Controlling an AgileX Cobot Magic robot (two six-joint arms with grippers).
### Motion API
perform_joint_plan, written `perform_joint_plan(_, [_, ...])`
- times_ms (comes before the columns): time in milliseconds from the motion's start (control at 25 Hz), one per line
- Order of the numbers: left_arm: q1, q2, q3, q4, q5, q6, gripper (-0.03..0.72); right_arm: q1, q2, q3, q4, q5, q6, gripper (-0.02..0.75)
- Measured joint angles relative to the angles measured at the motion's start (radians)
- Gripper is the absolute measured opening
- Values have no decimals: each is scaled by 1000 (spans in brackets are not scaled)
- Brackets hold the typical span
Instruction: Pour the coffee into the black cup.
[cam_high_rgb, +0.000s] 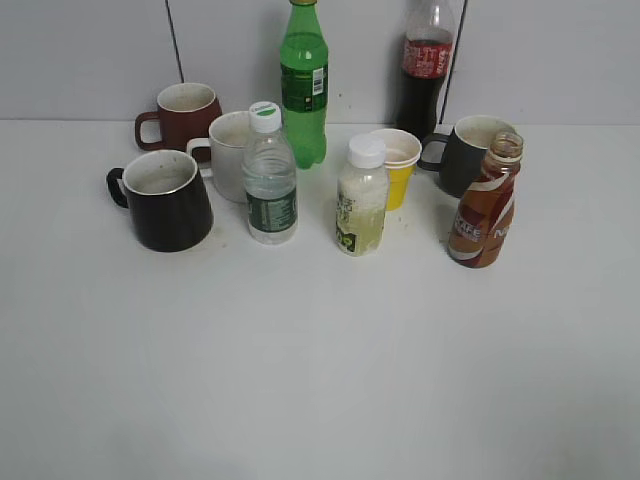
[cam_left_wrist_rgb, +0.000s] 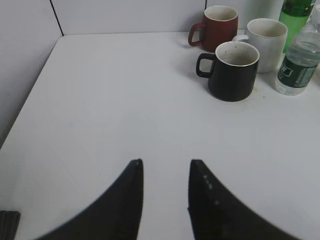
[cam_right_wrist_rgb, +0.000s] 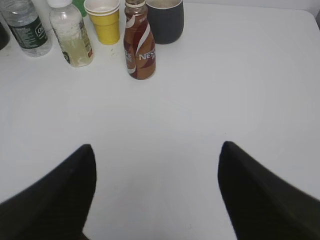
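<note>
The coffee bottle (cam_high_rgb: 485, 205) is small and brown with a white-and-orange swirl label. It stands uncapped at the right, and shows in the right wrist view (cam_right_wrist_rgb: 139, 44). The glossy black cup (cam_high_rgb: 166, 200) stands at the left with its handle to the left, and shows in the left wrist view (cam_left_wrist_rgb: 232, 71). My left gripper (cam_left_wrist_rgb: 165, 162) is open and empty, well short of the cup. My right gripper (cam_right_wrist_rgb: 156, 149) is wide open and empty, short of the coffee bottle. Neither gripper shows in the exterior view.
Behind the black cup stand a dark red mug (cam_high_rgb: 183, 114) and a white mug (cam_high_rgb: 232, 153). A water bottle (cam_high_rgb: 269, 178), a green soda bottle (cam_high_rgb: 303, 82), a pale juice bottle (cam_high_rgb: 362, 198), a yellow paper cup (cam_high_rgb: 397, 166), a cola bottle (cam_high_rgb: 425, 65) and a dark grey mug (cam_high_rgb: 467, 152) crowd the back.
</note>
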Motion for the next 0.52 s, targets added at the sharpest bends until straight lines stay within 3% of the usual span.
perform_joint_plan(520, [0,0,0,0,0,0,241,0,0,0,0,0,0,566])
